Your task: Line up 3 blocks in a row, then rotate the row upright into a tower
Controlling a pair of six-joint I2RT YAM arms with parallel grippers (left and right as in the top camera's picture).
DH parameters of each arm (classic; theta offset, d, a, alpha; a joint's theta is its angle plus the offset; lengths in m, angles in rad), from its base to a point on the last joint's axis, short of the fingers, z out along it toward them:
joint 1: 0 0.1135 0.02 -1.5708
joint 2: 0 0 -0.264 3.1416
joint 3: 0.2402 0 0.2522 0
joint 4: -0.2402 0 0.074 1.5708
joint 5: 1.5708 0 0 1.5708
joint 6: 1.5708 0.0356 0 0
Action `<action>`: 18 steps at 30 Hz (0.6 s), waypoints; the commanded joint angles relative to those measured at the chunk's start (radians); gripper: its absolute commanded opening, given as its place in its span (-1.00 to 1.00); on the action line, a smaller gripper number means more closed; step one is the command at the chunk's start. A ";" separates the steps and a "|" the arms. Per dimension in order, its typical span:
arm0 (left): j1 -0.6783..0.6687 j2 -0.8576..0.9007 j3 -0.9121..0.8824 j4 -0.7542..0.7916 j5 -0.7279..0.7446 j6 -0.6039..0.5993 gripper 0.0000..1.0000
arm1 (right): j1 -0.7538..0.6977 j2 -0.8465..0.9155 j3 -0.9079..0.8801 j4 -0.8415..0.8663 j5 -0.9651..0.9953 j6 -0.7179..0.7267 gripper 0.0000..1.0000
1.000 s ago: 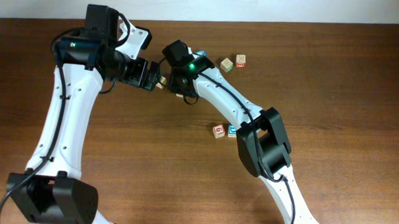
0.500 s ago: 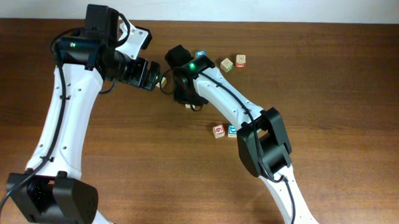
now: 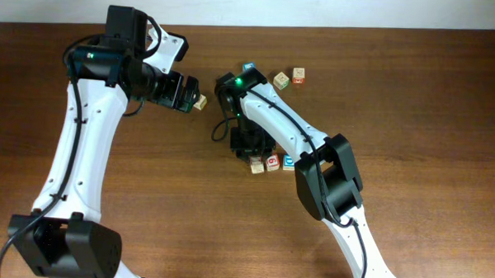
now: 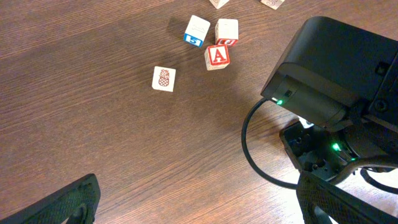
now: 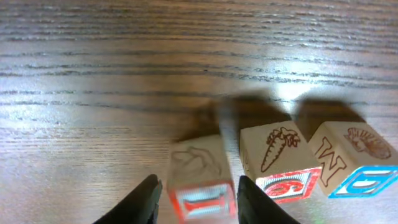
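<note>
Right gripper (image 5: 199, 198) has swung down, setting a third block (image 5: 194, 163) beside the other two blocks (image 5: 281, 155).
Jaws flank it, grip unclear; left gripper (image 4: 199, 200) gapes empty; likely the last rotation is finishing.

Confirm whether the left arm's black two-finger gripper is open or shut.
Open: the black left gripper shows its fingers far apart, nothing held between them.

Tan cube (image 3: 281, 80) is lying beside second cube (image 3: 298, 75) on wooden table (image 3: 430, 121); red "A" cube (image 4: 217, 56) is facing upward.
</note>
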 commanded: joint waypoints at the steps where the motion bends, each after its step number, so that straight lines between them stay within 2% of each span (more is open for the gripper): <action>1: -0.001 -0.002 0.022 -0.001 0.012 0.016 0.98 | 0.007 -0.005 -0.009 -0.001 -0.002 -0.002 -0.14; 6: -0.001 -0.002 0.022 -0.001 0.011 0.016 0.98 | 0.006 -0.079 0.043 -0.003 0.002 -0.076 -0.16; 9: -0.001 -0.002 0.022 -0.001 0.011 0.016 0.98 | 0.005 -0.293 0.186 -0.063 0.094 -0.101 -0.14; 12: -0.001 -0.002 0.022 -0.001 0.011 0.016 0.98 | 0.005 -0.478 0.193 -0.163 0.171 -0.101 -0.13; 15: -0.001 -0.002 0.022 -0.001 0.011 0.016 0.98 | 0.006 -0.589 0.114 -0.162 0.136 -0.124 -0.14; 17: -0.001 -0.002 0.022 -0.001 0.011 0.016 0.98 | 0.006 -0.591 -0.021 -0.134 0.126 -0.107 -0.17; 18: -0.001 -0.002 0.022 -0.001 0.011 0.016 0.98 | 0.006 -0.591 -0.128 -0.063 0.103 -0.097 -0.22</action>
